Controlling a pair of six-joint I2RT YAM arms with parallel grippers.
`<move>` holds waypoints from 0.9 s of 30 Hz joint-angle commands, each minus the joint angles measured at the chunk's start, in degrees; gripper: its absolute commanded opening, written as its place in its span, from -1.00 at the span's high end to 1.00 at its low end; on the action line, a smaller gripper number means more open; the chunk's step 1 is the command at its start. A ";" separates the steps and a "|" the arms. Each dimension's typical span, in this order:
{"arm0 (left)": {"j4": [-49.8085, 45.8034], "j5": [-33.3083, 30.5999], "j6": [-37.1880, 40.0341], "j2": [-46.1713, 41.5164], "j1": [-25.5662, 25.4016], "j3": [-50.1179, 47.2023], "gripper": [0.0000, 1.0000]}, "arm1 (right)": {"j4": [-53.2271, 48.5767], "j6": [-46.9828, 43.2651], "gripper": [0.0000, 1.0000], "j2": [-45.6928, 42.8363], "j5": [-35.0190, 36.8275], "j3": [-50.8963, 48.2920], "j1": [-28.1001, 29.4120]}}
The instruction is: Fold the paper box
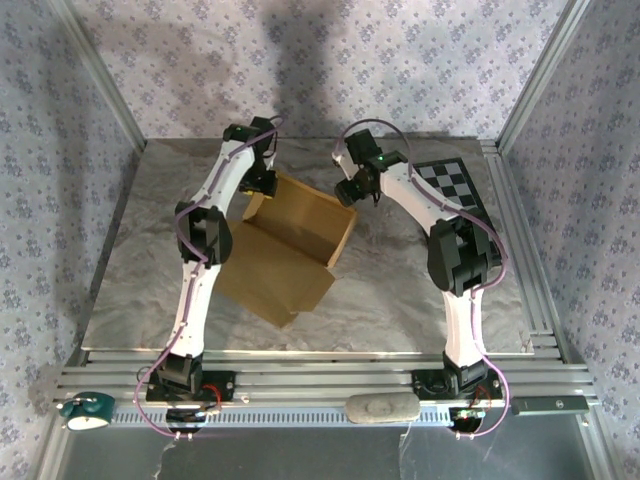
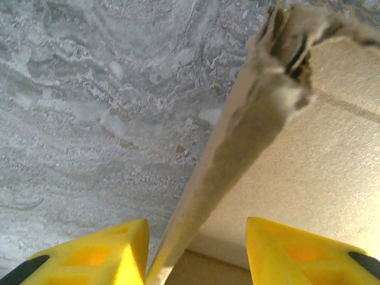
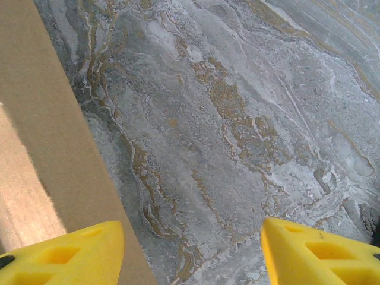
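Observation:
The paper box (image 1: 290,240) is tan cardboard, partly folded, with raised walls at the back and a flat flap lying toward the front left. My left gripper (image 1: 262,182) is at the box's back left corner. In the left wrist view it (image 2: 196,222) is open and straddles an upright wall edge (image 2: 237,148); the wall runs close to the left finger (image 2: 119,249) and well clear of the right one. My right gripper (image 1: 358,192) hovers by the back right corner, open (image 3: 191,224) over bare table, with the box's outer wall (image 3: 53,136) beside its left finger.
A black-and-white checkerboard (image 1: 455,185) lies at the back right, behind the right arm. The marbled grey table top (image 1: 400,290) stretches in front of and to the right of the box. Metal frame rails border the table, and patterned walls enclose it.

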 commanded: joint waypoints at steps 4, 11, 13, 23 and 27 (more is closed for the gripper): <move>2.54 1.29 -0.05 1.35 -1.47 3.45 0.03 | -1.94 0.47 -0.26 -1.09 -0.64 0.66 -0.32; 3.58 0.63 0.49 4.31 -3.69 4.64 0.14 | 1.42 2.03 -0.25 -4.92 -2.83 -4.50 -0.60; 3.68 0.77 0.42 5.10 -3.88 4.64 0.15 | 2.15 2.15 -0.26 -5.91 -4.56 -5.71 -0.85; 5.09 0.63 -0.41 5.45 -5.76 5.86 0.04 | 1.44 2.19 -0.26 -4.41 -10.26 -6.57 -0.80; 5.97 0.34 -1.23 2.68 -6.94 7.52 -0.09 | 0.03 2.91 -0.26 -1.71 -11.28 -5.47 -0.22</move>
